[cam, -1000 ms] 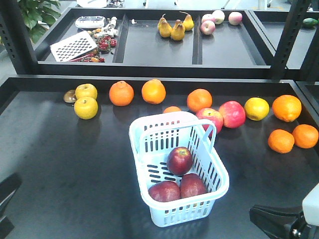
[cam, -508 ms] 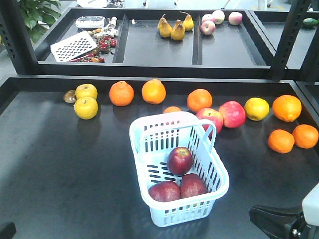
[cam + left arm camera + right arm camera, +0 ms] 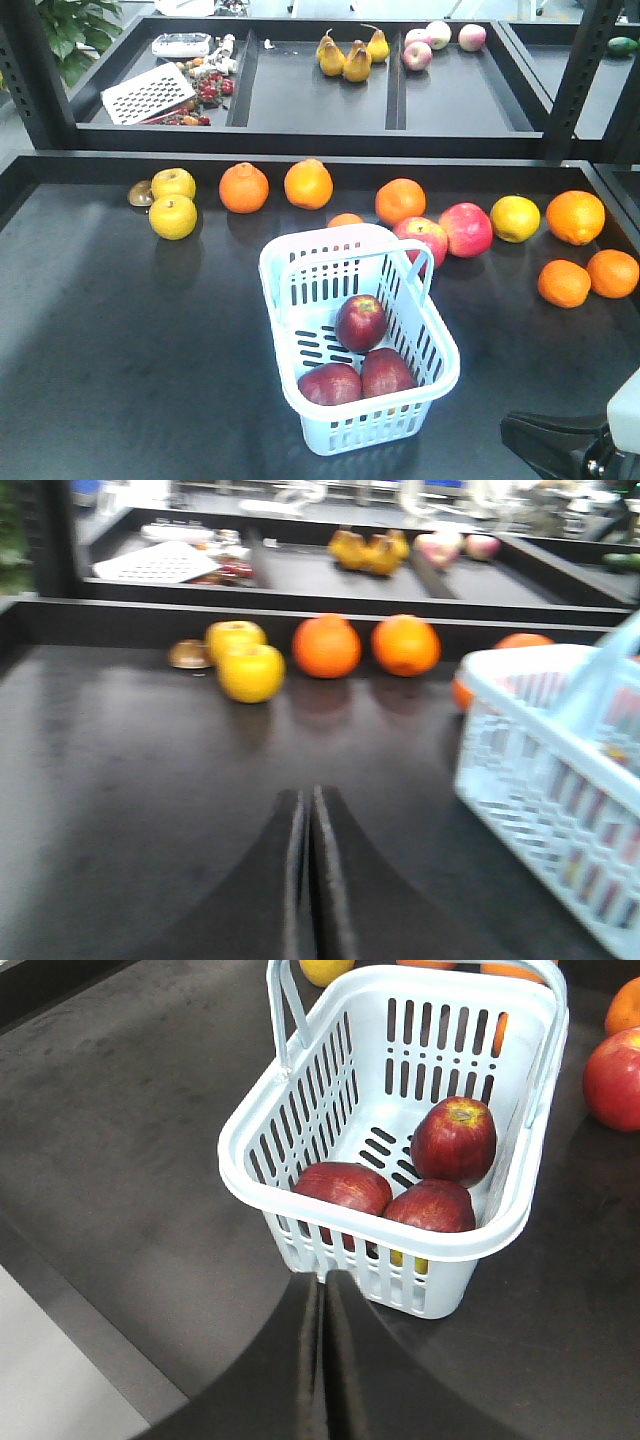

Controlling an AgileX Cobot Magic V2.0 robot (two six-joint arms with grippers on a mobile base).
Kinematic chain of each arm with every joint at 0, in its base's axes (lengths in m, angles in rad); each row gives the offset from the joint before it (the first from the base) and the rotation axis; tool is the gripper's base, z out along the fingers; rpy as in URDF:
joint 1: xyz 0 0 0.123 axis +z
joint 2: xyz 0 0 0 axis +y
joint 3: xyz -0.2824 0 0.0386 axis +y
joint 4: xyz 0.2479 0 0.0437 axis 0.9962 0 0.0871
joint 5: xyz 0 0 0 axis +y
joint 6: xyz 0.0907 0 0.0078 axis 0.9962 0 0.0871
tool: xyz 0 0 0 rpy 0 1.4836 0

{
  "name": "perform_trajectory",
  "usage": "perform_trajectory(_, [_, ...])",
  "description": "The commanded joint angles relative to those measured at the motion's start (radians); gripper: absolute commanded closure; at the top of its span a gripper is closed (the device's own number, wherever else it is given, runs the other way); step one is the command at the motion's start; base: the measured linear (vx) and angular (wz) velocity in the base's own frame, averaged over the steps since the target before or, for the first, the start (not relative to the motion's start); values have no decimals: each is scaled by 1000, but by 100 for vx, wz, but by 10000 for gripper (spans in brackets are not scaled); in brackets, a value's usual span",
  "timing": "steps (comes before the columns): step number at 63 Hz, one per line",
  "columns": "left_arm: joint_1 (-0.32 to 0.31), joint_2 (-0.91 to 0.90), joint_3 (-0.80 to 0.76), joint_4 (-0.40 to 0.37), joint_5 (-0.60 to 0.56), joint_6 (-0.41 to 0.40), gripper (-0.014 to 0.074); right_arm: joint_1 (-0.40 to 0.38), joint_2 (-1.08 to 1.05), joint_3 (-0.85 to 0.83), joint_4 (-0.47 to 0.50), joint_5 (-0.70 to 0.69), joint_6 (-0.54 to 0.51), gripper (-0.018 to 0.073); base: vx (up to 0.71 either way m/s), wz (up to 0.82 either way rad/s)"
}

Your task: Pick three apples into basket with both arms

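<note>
On my dark table (image 3: pixel 120 340) a row of fruit lies along the far edge: two yellow apples (image 3: pixel 173 207) beside a small brown disc (image 3: pixel 140 193), several oranges (image 3: pixel 244 187), two pink-red apples (image 3: pixel 448 232) and a yellow fruit (image 3: pixel 515 218). Beyond, the tray shelf (image 3: pixel 310 100) holds a white grater (image 3: pixel 147 93), pears (image 3: pixel 350 53) and pale pink apples (image 3: pixel 430 42).

Even overhead light leaves soft sheen on my dark table (image 3: pixel 120 330) and faint shadows under fruit. My left wrist view is blurred, worst on the basket (image 3: pixel 560 770); my right view stays sharp.
</note>
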Motion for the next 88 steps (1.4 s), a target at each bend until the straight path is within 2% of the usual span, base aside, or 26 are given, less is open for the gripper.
perform_trajectory(1, [56,-20,10,14,-49,-1,603,0,-1,-29,16,-44,0,564,0,0])
perform_trajectory(7, [103,-20,10,18,-50,-1,603,0,-1,-29,16,-45,0,564,0,0])
perform_trajectory(15, [127,-20,10,17,-52,-1,603,0,-1,-29,16,-45,0,564,0,0])
perform_trajectory(34, [127,-20,10,21,-176,2,603,0,-1,-29,16,-45,0,564,0,0])
perform_trajectory(88, [127,-19,9,21,-159,2,603,0,-1,-29,16,-46,-3,564,0,0])
